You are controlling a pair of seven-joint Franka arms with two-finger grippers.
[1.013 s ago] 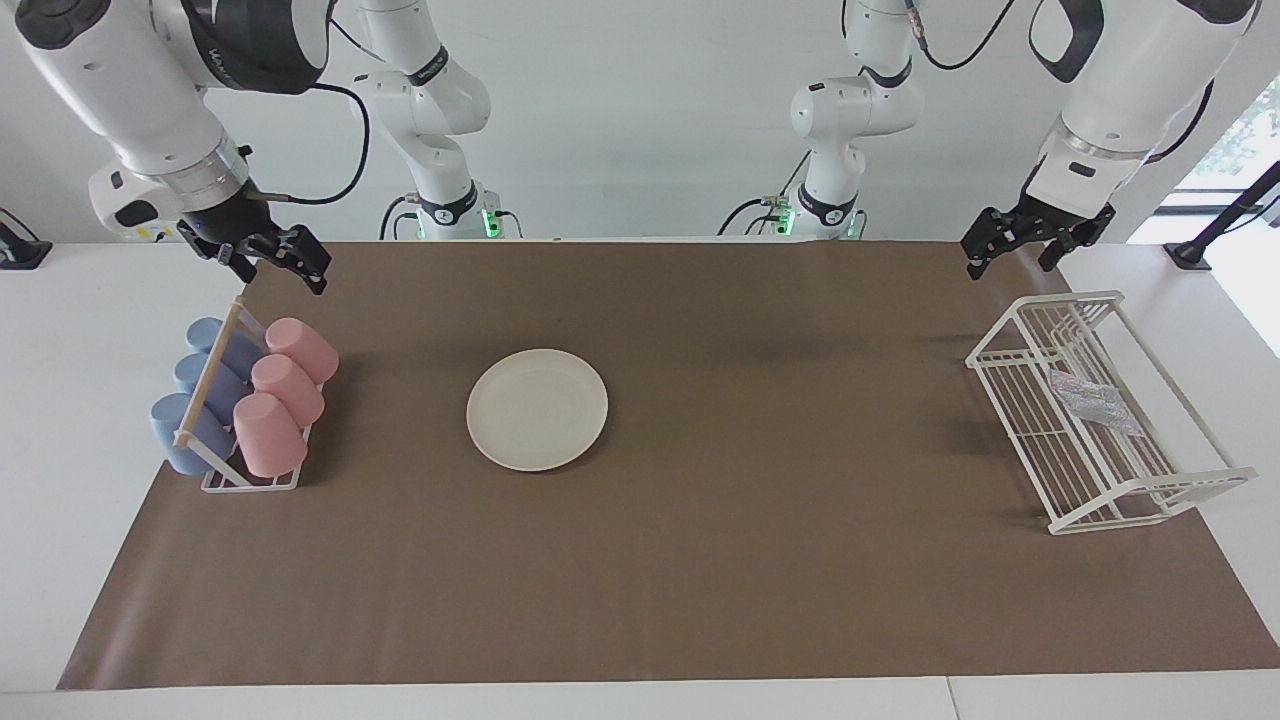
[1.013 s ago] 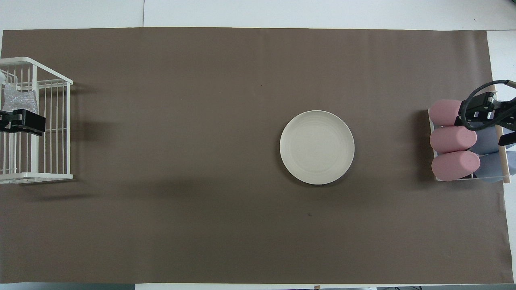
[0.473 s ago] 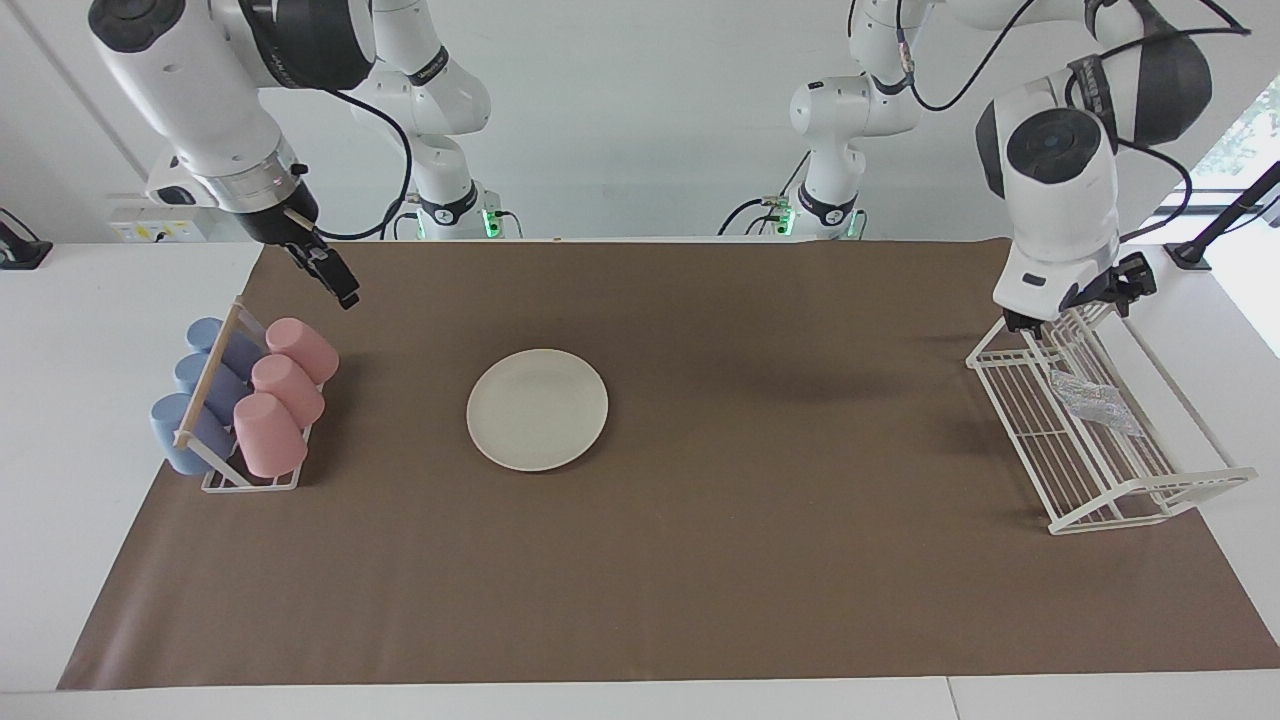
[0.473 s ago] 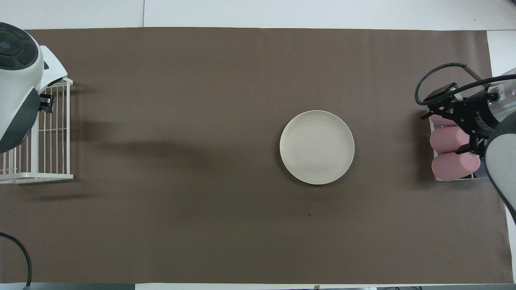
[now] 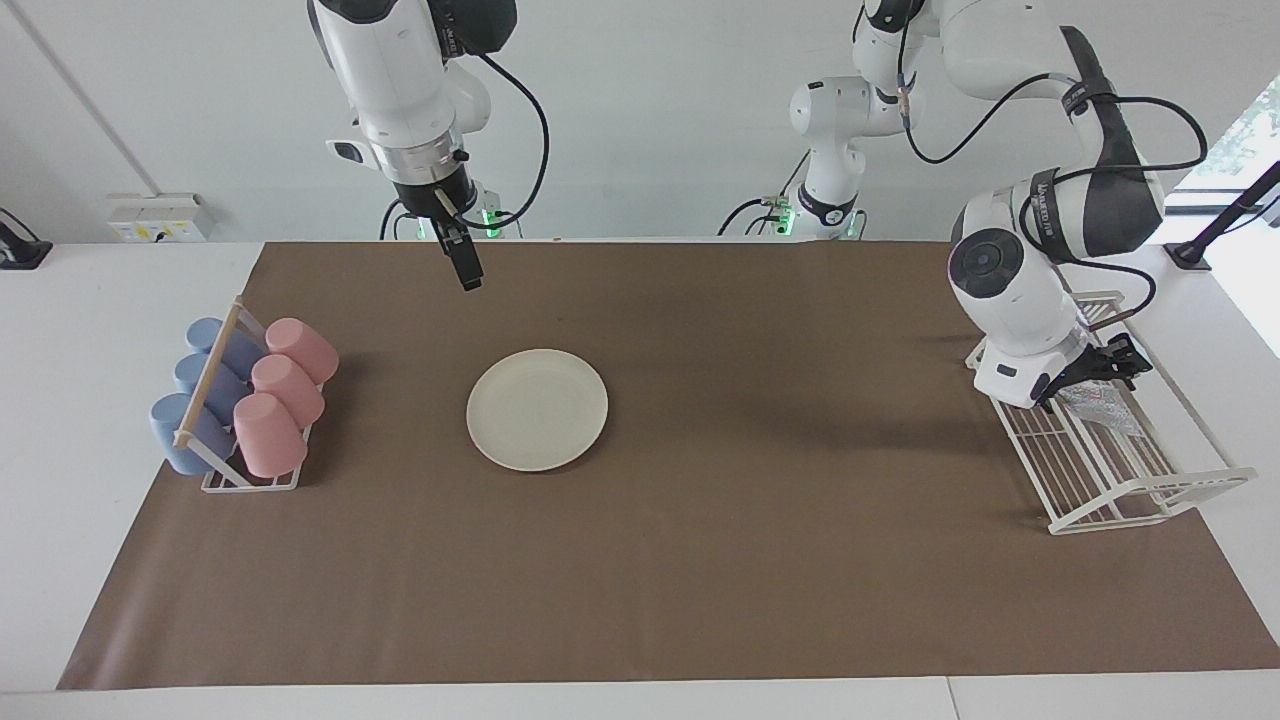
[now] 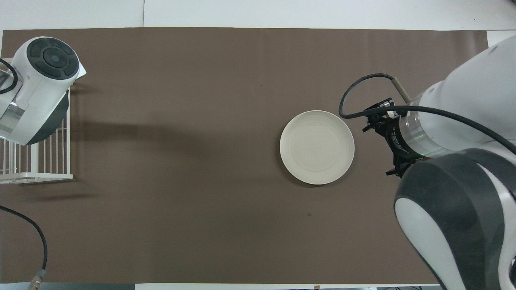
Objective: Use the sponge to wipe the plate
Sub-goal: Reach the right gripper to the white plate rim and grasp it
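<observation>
The big brown mat [image 5: 760, 560] covers most of the table. The white wire rack [image 5: 1150, 490] stands at my left arm's end of the mat. At my right arm's end is a small cup stand [image 5: 215, 380] with three pink cups [image 5: 285, 390] and three blue cups [image 5: 180, 425] lying on it.

The round cream plate [image 5: 537, 409] lies flat on the mat, closer to the cup stand than to the wire rack.

My right pincer [image 5: 466, 272] hangs in the air over the mat, just beside the plate. Its fingers are spread apart and hold nothing.

My left pincer [image 5: 1105, 362] is low over the wire rack, right at the sparkly sponge [image 5: 1100, 408] that lies in the rack. Its fingers are spread apart too. I cannot tell if they touch the sponge.
</observation>
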